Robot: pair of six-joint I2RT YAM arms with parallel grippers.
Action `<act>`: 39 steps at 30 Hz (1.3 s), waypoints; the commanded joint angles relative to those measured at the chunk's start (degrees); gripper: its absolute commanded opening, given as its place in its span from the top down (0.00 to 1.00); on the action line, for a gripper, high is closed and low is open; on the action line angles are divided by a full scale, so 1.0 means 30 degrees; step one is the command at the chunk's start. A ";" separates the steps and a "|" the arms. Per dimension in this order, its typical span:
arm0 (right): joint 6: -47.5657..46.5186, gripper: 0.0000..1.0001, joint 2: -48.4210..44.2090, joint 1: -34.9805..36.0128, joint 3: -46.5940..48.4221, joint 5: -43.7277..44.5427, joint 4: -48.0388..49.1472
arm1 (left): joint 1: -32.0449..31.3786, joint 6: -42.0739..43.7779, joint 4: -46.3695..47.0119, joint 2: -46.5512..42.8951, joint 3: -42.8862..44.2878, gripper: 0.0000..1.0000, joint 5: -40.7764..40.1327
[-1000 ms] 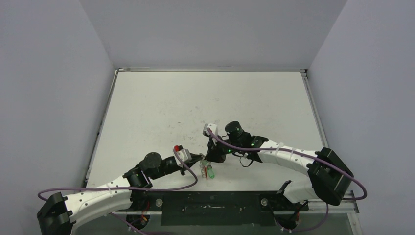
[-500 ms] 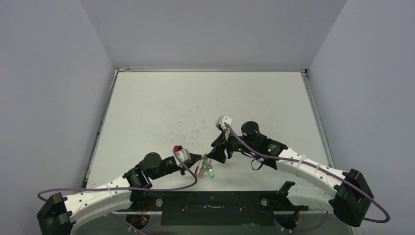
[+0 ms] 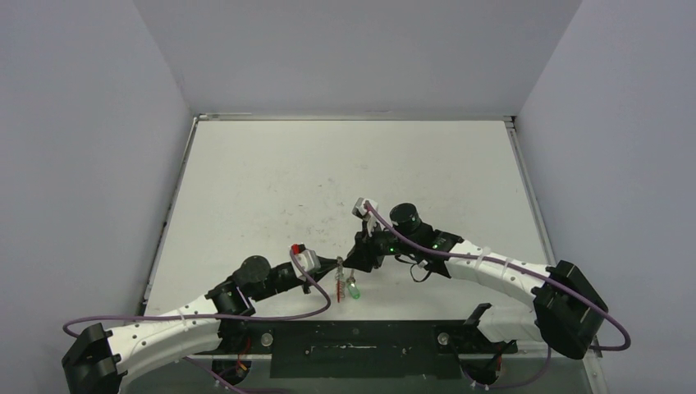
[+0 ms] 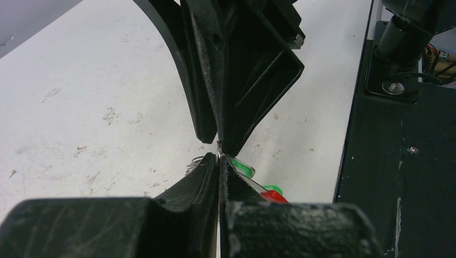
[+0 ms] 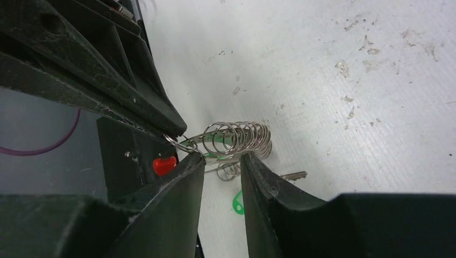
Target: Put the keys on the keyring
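Observation:
The keyring (image 3: 340,282) is a coil of silvery wire loops with a red-headed key by it, hanging near the table's front edge. In the right wrist view the coil (image 5: 236,137) lies just past my fingertips, with the red key head to its left. The keys (image 5: 293,175) and their green tag (image 5: 236,203) hang under the coil. The tag also shows in the top view (image 3: 354,290). My left gripper (image 3: 334,267) is shut on a thin wire loop of the ring (image 4: 219,156). My right gripper (image 5: 223,157) is open, tip to tip with the left, its left finger touching a loop.
The white scuffed table (image 3: 328,180) stretches away behind both grippers. The black base plate (image 3: 361,336) with the arm mounts lies just in front of the ring and also shows in the left wrist view (image 4: 398,161). Grey walls close the sides and back.
My right arm swung out to the right and came back, its gripper again beside the left gripper's tips. The ring and keys swayed slightly. The left arm stayed put.

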 commanded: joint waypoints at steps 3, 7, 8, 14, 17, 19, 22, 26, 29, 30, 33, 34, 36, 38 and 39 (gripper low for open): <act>0.0561 0.77 0.0664 -0.0073 0.0006 -0.1326 0.2155 | -0.0068 0.0202 0.1046 -0.0435 0.0066 1.00 0.0161; 0.0597 0.78 0.0898 -0.0056 0.0059 -0.1810 0.2299 | -0.0070 0.0197 0.1012 -0.0402 0.0110 1.00 0.0160; 0.0676 0.78 0.0849 -0.0072 0.0000 -0.1920 0.2473 | -0.0067 0.0175 0.1030 -0.0388 0.0109 1.00 0.0160; 0.0575 0.99 0.0779 -0.0075 -0.0144 -0.2200 0.2541 | -0.0067 0.0187 0.1087 -0.0322 0.0059 1.00 0.0138; 0.0505 1.00 0.1032 -0.0067 -0.0142 -0.2294 0.2531 | -0.0074 0.0201 0.1163 -0.0262 0.0059 1.00 0.0130; 0.0541 1.00 0.1251 -0.0071 -0.0143 -0.2367 0.2638 | -0.0067 0.0179 0.1207 -0.0202 0.0074 1.00 0.0090; 0.0528 1.00 0.1603 -0.0062 -0.0078 -0.2412 0.2652 | -0.0067 0.0128 0.1216 -0.0214 0.0059 1.00 0.0021; 0.0446 1.00 0.2044 -0.0060 -0.0110 -0.2521 0.2798 | -0.0069 0.0091 0.1220 -0.0334 -0.0020 1.00 -0.0131; 0.0548 1.00 0.2324 -0.0045 -0.0157 -0.2587 0.3002 | -0.0074 0.0084 0.1228 -0.0399 -0.0014 1.00 -0.0214; 0.0623 1.00 0.2397 -0.0020 -0.0185 -0.2629 0.3176 | -0.0068 0.0106 0.1196 -0.0420 -0.0027 1.00 -0.0220; 0.1082 1.00 0.2522 0.0011 -0.0429 -0.2831 0.4128 | -0.0071 0.0121 0.1179 -0.0414 -0.0004 1.00 -0.0223; 0.1217 1.00 0.2524 0.0039 -0.0545 -0.2875 0.4423 | -0.0067 0.0129 0.1201 -0.0426 0.0000 1.00 -0.0236; 0.1348 1.00 0.2539 0.0125 -0.0776 -0.2856 0.5056 | -0.0068 0.0145 0.1224 -0.0474 -0.0042 1.00 -0.0251; 0.1543 1.00 0.2565 0.0219 -0.1085 -0.2867 0.5727 | -0.0067 0.0157 0.1268 -0.0521 -0.0084 1.00 -0.0307; 0.1622 1.00 0.2555 0.0218 -0.1227 -0.2831 0.5985 | -0.0067 0.0148 0.1293 -0.0549 -0.0113 1.00 -0.0371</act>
